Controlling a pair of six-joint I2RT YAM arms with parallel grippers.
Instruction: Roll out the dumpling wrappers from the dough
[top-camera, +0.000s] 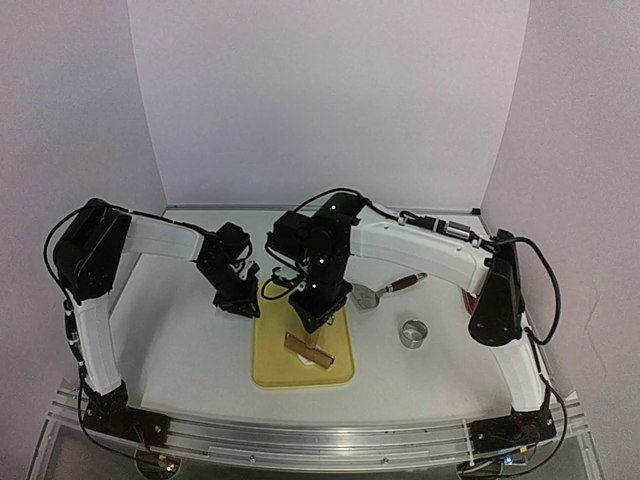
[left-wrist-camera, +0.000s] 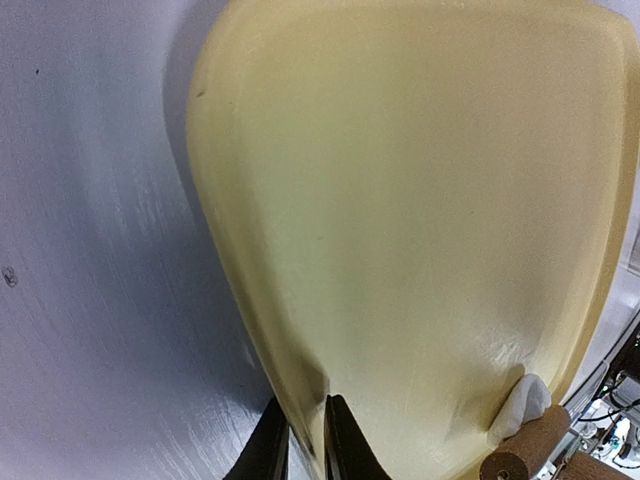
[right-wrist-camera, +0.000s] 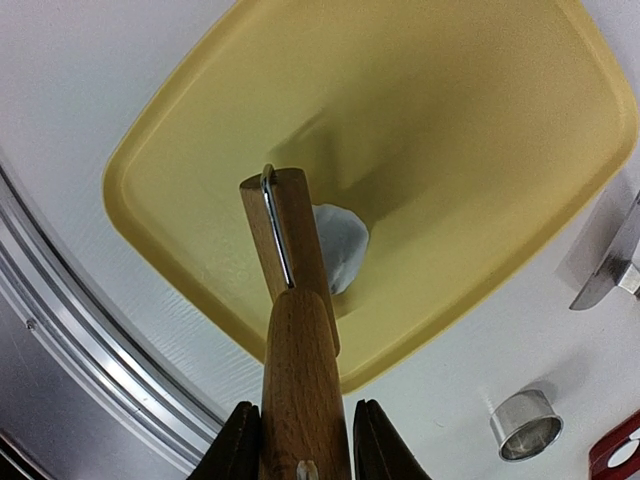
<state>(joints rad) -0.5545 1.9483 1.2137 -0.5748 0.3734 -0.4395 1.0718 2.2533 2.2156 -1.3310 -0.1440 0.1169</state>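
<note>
Now, yellow board (top-camera: 272, 366): lies flat on the white table (top-camera: 180, 350) between the two arms.
right gripper (right-wrist-camera: 300, 440): jaws clamped on the wooden handle of the roller (right-wrist-camera: 288, 240), one finger pressed to each side of it.
roller: wooden, with a metal bracket running along its head. It slants down from the gripper onto the board, near the board's middle in the top view.
dough (right-wrist-camera: 342, 245): a small white lump on the board, touching the roller head at its 3 o'clock in the right wrist view. In the left wrist view it shows just beside the roller's end, toward 5 o'clock of the frame.
left gripper (top-camera: 243, 308): fingers (left-wrist-camera: 268, 452) drawn almost together, pinching the board's rim between them. In the top view this is the board's edge at about 10 o'clock.
ring cutter (top-camera: 412, 333): metal, standing upright on the table at 3 o'clock of the board, apart from it.
spatula (top-camera: 388, 291): at 2 o'clock of the board, its blade just off the board's corner and its dark handle pointing on toward 2 o'clock.
</note>
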